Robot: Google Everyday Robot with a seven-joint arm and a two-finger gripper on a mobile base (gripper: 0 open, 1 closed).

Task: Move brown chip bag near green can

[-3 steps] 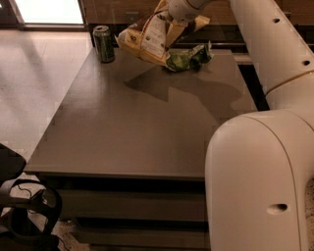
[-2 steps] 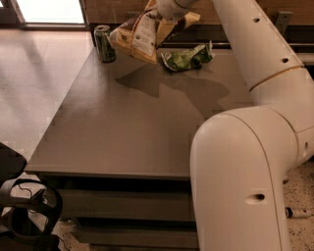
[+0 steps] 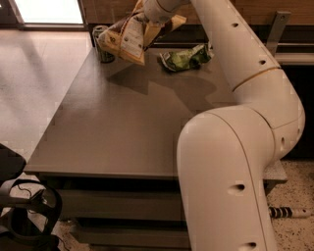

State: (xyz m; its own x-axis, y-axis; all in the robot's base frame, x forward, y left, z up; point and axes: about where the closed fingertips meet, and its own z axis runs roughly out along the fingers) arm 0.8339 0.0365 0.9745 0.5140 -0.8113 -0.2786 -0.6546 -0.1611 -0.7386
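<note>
Your tool [image 3: 153,9] sits at the very top of the view, above the far edge of the flat grey desk [image 3: 122,132], at the end of the white jointed arm [image 3: 230,162] that fills the right side. It is clamped on the upper part of the puffy, dark brown chip bag [image 3: 126,38] with pale yellow ends. The bag hangs tilted and clear of the desk, casting a shadow on the surface below it. You can see a white label panel on the face of the bag, but its print is too small to read. The small dark green can [image 3: 100,49] with a silver top stands upright at the far left corner of the desk, just behind the bag's lower left end and partly hidden by it. No writing on the can is legible. A crumpled green snack bag [image 3: 185,57] lies on the desk to the right of the hanging bag, apart from it.
</note>
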